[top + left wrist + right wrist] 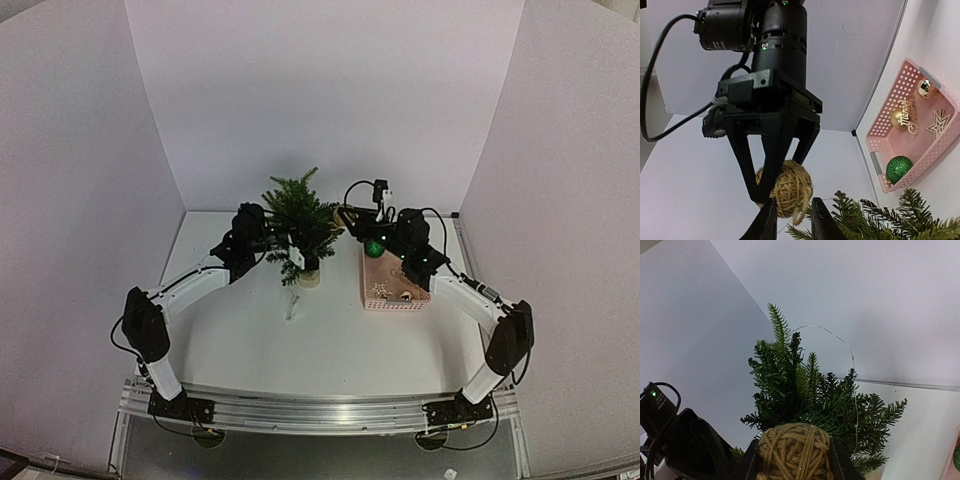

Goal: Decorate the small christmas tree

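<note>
The small christmas tree [300, 213] stands upright on its pale base at the table's middle back. It fills the right wrist view [810, 390], with a thin wire [840, 340] looping over it. My right gripper [350, 222] is just right of the tree. It is shut on a brown twine ball [795, 452], which also shows in the left wrist view [787, 187]. My left gripper [268, 237] is at the tree's left side. Its jaws [793, 220] stand a little apart below the ball, and the ball's loose loop hangs between them.
A pink basket [393, 296] sits right of the tree with a green bauble [899, 169], two gold baubles [898, 117], a wooden "Merry" sign [911, 115] and a star [938, 123]. A small pale strip [291, 305] lies in front of the tree. White walls enclose the table.
</note>
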### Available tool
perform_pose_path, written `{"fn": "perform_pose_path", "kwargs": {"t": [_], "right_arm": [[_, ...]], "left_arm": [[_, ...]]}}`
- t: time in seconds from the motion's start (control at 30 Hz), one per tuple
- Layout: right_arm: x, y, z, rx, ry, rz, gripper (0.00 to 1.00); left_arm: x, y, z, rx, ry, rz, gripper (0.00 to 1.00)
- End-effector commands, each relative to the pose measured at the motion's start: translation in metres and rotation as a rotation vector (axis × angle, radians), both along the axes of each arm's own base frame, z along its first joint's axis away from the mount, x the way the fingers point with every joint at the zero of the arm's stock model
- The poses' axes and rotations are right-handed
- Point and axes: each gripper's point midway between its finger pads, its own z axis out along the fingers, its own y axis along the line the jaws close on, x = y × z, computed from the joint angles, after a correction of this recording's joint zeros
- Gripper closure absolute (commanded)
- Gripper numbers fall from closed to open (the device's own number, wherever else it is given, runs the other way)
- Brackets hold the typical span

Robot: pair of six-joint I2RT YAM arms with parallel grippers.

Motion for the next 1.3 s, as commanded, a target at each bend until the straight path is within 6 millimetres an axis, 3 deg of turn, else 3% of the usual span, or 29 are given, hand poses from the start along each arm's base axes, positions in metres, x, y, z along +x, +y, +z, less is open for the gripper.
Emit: {"fn": "perform_pose_path", "kwargs": {"t": [0.0,0.27,0.57,0.9,1.27], "right_arm": [[-0.011,-0.001,0.029,0.037,-0.077,0.018,1.0],[-0.012,-0.002,0.028,0.04,-0.077,0.022,1.0],[-0.012,-0.003,0.026,0.039,-0.074,0.016,1.0],[-0.013,-0.014,0.023,0.033,-0.075,-0.033,1.0],[-0.013,-0.008,0.02,0.051,-0.058,-0.007,1.0]], "left_arm": [[0.009,-0.002,0.014,-0.008,-0.055,0.04,0.78],[0.019,-0.003,0.019,-0.036,-0.066,0.082,0.82],[0.02,-0.003,0.017,-0.038,-0.068,0.091,1.0],[0.022,0.0,0.006,-0.015,-0.025,0.105,1.0],[0.017,0.001,-0.012,0.035,0.009,0.088,1.0]]}}
